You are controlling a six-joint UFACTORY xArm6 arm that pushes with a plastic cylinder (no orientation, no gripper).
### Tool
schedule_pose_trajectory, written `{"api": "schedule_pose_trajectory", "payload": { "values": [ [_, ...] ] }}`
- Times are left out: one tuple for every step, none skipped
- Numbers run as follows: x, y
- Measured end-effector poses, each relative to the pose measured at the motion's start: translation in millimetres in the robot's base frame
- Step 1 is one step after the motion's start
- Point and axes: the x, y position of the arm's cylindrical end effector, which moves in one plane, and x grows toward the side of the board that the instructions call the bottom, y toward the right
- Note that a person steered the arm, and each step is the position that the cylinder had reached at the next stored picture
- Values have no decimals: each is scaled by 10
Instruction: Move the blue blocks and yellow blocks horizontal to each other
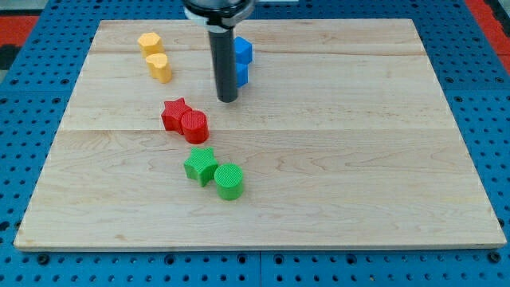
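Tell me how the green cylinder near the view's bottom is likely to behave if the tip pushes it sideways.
The green cylinder stands upright on a flat end, so it would probably slide on the wooden board rather than roll. It looks squat, so tipping seems unlikely. It appears to touch the green star block, so a leftward push would likely shove both. My tip is far off, beside the blue blocks.

A lab bench: wooden board (pixel 319 159) on a blue perforated table (pixel 486 96).

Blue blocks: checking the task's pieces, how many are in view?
2: one blue block near the view's top, another just below it, both right of my tip and partly hidden by the rod.
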Motion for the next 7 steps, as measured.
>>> {"api": "schedule_pose_trajectory", "payload": {
  "values": [
    [-371,54],
    [-565,-37],
    [-74,-248],
    [-134,-892],
    [-458,-1071],
    [-731,-1121],
    [-698,-1026]
  ]
}}
